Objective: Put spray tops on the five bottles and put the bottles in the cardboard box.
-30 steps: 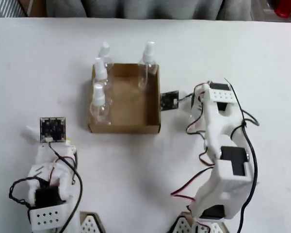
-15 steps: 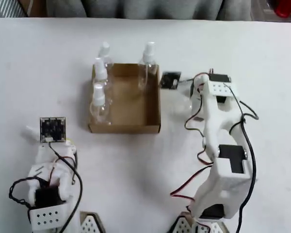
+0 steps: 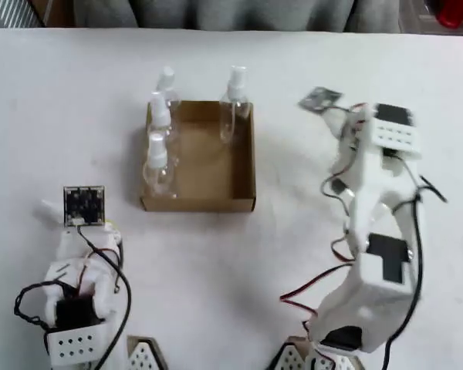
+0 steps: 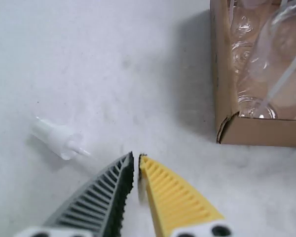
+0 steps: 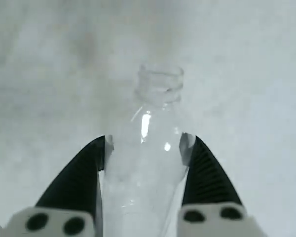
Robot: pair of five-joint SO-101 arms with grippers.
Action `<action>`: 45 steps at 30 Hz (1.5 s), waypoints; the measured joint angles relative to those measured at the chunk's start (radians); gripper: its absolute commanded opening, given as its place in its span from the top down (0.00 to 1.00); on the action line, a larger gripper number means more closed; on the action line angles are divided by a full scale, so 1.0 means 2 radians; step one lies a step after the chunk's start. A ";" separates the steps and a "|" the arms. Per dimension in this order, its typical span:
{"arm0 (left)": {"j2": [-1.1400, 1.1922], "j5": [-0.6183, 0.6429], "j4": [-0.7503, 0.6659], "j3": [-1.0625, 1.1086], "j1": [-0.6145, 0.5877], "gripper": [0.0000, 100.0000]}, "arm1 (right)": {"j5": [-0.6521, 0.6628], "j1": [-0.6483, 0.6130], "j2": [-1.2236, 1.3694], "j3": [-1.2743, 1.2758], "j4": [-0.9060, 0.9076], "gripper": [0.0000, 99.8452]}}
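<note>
A: Status on the fifth bottle?
B: The right claw [image 5: 147, 142] is clamped on the uncapped bottle [image 5: 149, 168]. Pads sit on the body under the shoulder, threaded neck free. That arm is off to one side of the cardboard box [image 3: 247, 166], not over it.
A: Other side?
B: The left claw [image 4: 136, 159] is pinched to a sliver with nothing in it, near the loose spray top [image 4: 56, 136] lying on the surface [image 4: 89, 59].
A: The rest?
B: Four capped bottles [image 3: 156, 158] look to be in the box.
A: Handling?
B: The bottle looks like thin clear plastic. I'd expect it to be light and slick, and to dent if squeezed. The grip spot is fine. The top is tiny and will likely roll, so pinch across its collar, not the nozzle.
</note>
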 measured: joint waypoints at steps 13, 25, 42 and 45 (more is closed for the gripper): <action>0.000 0.000 0.000 0.000 0.000 0.98 | -0.025 0.175 -0.176 0.203 -0.015 0.98; 0.000 0.000 0.000 0.000 0.000 0.98 | -0.026 0.279 -0.204 0.369 -0.230 0.96; 0.000 0.000 0.000 0.000 0.000 0.98 | -0.003 0.281 -0.211 0.411 -0.269 0.77; 0.000 0.000 0.000 0.000 0.000 0.98 | -0.003 0.281 -0.211 0.402 -0.243 0.72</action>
